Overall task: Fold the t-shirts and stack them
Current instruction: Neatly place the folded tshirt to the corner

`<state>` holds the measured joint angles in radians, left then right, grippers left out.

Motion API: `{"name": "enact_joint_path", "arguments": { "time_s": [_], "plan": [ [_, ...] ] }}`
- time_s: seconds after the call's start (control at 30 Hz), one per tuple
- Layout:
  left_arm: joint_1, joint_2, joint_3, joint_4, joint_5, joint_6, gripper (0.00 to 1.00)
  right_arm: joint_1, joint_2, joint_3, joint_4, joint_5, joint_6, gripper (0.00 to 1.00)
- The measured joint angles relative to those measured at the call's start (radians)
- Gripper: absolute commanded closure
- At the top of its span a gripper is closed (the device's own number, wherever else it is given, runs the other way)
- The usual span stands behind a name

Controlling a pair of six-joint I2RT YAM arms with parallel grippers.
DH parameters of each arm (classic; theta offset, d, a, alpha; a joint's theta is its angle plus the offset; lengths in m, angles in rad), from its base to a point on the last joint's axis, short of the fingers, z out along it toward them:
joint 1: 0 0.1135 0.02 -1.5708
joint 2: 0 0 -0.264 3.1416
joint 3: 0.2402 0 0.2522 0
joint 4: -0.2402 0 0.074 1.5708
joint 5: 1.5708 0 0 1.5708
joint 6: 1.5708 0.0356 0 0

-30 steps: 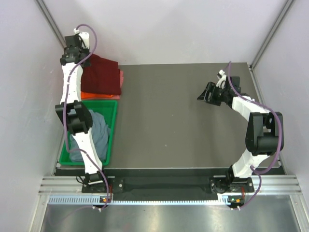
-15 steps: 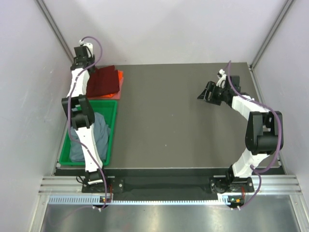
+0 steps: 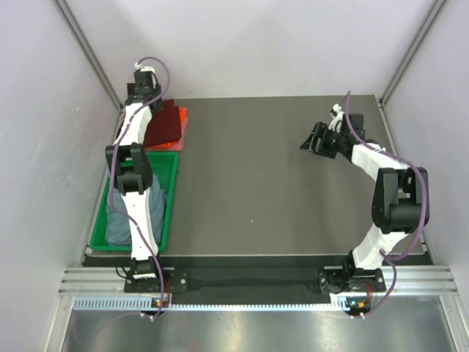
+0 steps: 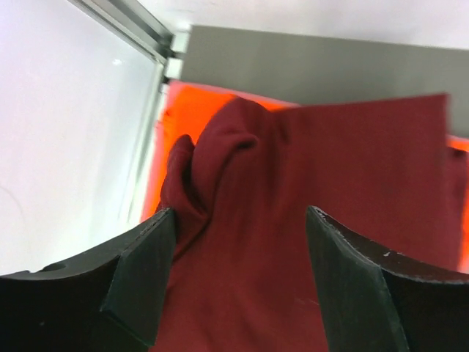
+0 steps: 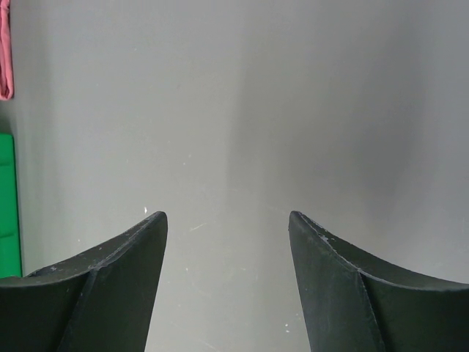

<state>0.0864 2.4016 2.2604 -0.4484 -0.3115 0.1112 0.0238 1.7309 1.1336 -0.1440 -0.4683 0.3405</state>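
Observation:
The dark maroon t-shirt (image 3: 165,125) (image 4: 330,183) lies folded on top of the bright orange t-shirt (image 3: 182,115) (image 4: 198,110) at the table's far left corner. An orange and pink rim shows around it. My left gripper (image 3: 143,92) (image 4: 240,220) hangs open just above the maroon cloth's bunched far-left edge, its fingers (image 4: 143,271) apart with cloth showing between them. The grey-blue t-shirt (image 3: 119,220) lies crumpled in the green tray (image 3: 173,192), partly hidden by my left arm. Over bare table at the right, my right gripper (image 3: 308,143) (image 5: 227,220) stands open and empty.
The green tray runs along the table's left edge, just in front of the stacked shirts. A metal frame post (image 4: 124,18) and the white wall stand close behind the left gripper. The dark table top (image 3: 249,176) stretches between the two arms.
My left gripper has opened and let go of the maroon t-shirt, shifting right along the back edge. The maroon shirt now lies smaller on the orange one. The right arm has stayed still.

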Motion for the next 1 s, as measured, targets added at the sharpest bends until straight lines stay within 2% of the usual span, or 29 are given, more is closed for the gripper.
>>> {"name": "enact_joint_path", "arguments": {
  "time_s": [0.2,0.33,0.5,0.6,0.73,1.0],
  "plan": [
    [-0.063,-0.002,0.000,-0.061,-0.137,-0.059,0.23,0.000,-0.006,0.000,-0.013,0.005,-0.002,0.31],
    [-0.055,-0.008,-0.002,-0.070,-0.261,-0.076,0.23,0.000,-0.023,0.000,-0.022,0.005,-0.008,0.31],
    [-0.039,-0.045,-0.019,-0.061,-0.337,-0.083,0.25,0.000,-0.035,0.000,-0.021,0.005,-0.008,0.31],
    [-0.036,-0.108,-0.089,-0.023,-0.263,-0.083,0.27,0.000,-0.035,0.000,-0.021,0.004,-0.008,0.31],
    [-0.058,-0.185,-0.183,0.007,-0.073,-0.093,0.30,0.000,-0.035,0.000,-0.020,0.003,-0.008,0.31],
    [-0.095,-0.200,-0.307,0.028,0.274,-0.162,0.43,0.000,-0.035,0.000,-0.020,0.002,-0.008,0.30]
  ]
}}
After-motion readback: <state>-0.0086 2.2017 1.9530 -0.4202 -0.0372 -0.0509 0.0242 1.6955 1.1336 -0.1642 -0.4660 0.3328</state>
